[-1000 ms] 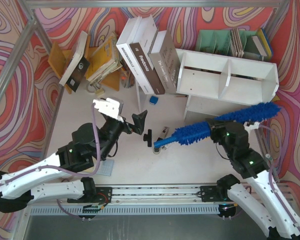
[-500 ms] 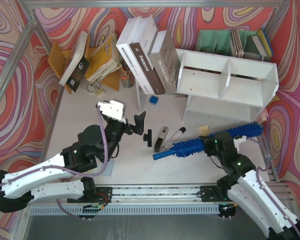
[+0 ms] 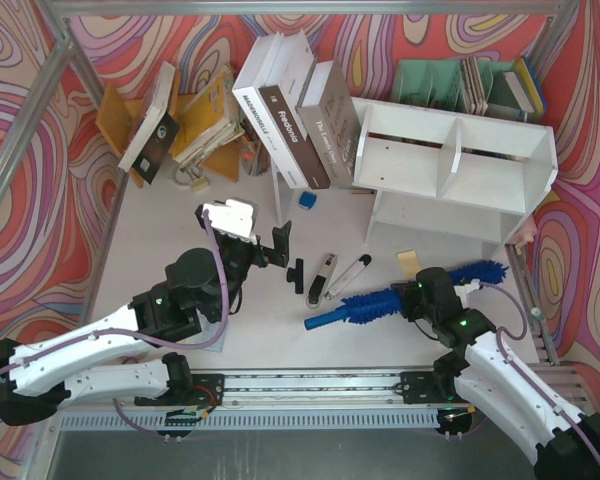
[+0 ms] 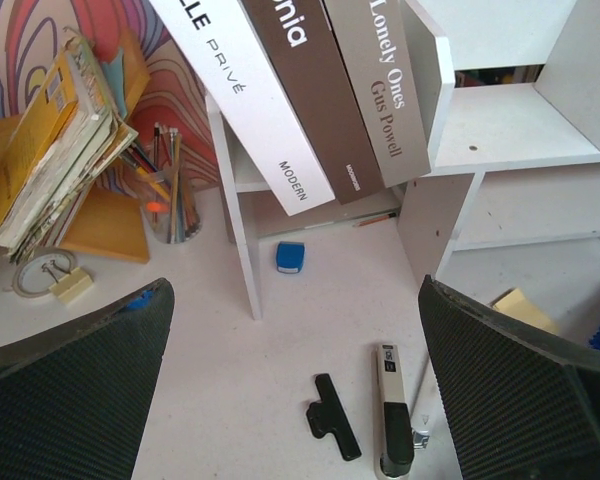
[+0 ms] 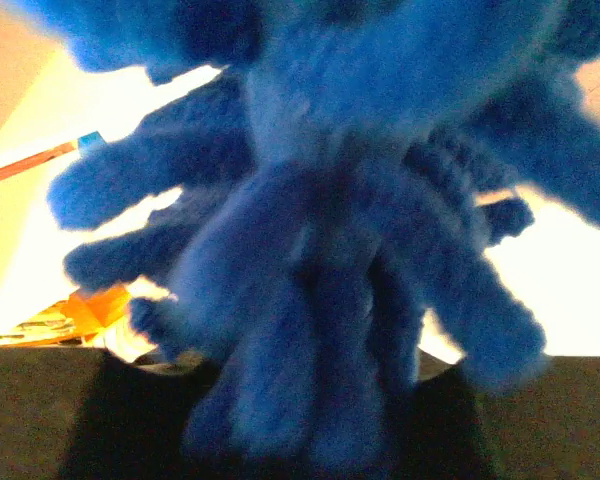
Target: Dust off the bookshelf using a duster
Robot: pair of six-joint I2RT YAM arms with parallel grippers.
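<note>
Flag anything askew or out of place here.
Three large books lean steeply against a thin white board at back centre; the book pile at back left is slumped. The duster is low in front of the bookshelf, not touching it. A stapler and black clip lie loose mid-table.

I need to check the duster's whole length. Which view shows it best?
Top external: the duster shows from handle end to fluffy tip. Right wrist gives only blurred blue fluff up close; left wrist catches just a blue sliver at its right edge.
</note>
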